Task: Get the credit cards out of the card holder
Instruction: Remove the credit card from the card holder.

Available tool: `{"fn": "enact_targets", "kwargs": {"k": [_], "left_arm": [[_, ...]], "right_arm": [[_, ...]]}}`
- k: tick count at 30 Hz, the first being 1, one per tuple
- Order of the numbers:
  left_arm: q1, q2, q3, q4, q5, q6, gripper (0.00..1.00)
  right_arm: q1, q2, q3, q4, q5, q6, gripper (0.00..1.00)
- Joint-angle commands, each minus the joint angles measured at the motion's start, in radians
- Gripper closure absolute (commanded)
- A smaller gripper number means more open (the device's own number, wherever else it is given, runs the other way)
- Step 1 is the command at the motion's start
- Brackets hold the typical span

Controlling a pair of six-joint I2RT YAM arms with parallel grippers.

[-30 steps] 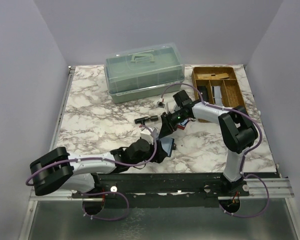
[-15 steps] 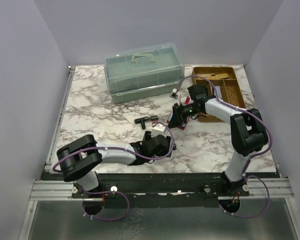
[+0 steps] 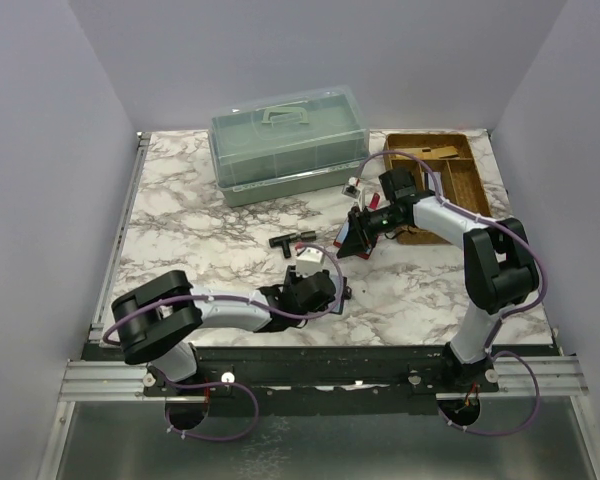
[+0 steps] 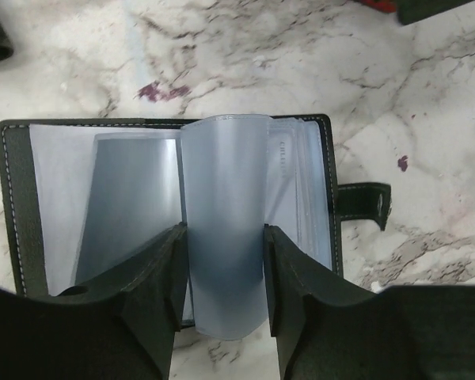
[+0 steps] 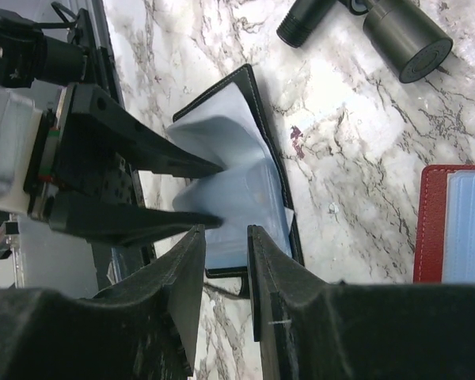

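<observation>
Plainly, the left arm (image 3: 220,308) lies low along the near edge of the counter (image 4: 222,55), elbow out left. The left pincer (image 4: 222,231) is closed on a clear sleeve (image 4: 222,174) that bows up from the open black holder (image 4: 12,206). The cards (image 4: 134,198) sit flat in pockets beneath it, long axis running away from the fingers. The right pincer (image 5: 227,233), narrow and empty, hovers farther off beside a red holder (image 5: 427,222), so the left is nearer.
</observation>
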Motion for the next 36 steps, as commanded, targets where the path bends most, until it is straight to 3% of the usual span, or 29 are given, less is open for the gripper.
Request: {"fn": "enact_targets", "kwargs": {"k": [1, 12, 18, 23, 29, 36], "left_arm": [[0.023, -0.084, -0.123, -0.025, 0.040, -0.113, 0.54], [0.138, -0.267, -0.379, 0.231, 0.215, -0.319, 0.55], [0.181, -0.350, -0.462, 0.236, 0.203, -0.449, 0.68], [0.198, -0.445, -0.534, 0.238, 0.191, -0.523, 0.66], [0.205, -0.617, -0.559, 0.094, 0.148, -0.571, 0.55], [0.209, -0.843, -0.551, -0.197, 0.078, -0.611, 0.53]], "right_arm": [[-0.004, -0.030, -0.020, -0.039, -0.019, -0.048, 0.66], [0.080, 0.022, -0.034, -0.070, -0.064, -0.104, 0.66], [0.218, 0.045, -0.040, -0.073, 0.034, -0.178, 0.67], [0.313, 0.031, -0.098, 0.003, 0.164, -0.233, 0.72], [0.370, 0.079, -0.097, 0.058, 0.299, -0.183, 0.77], [0.370, 0.097, -0.074, 0.103, 0.401, -0.085, 0.79]]}}
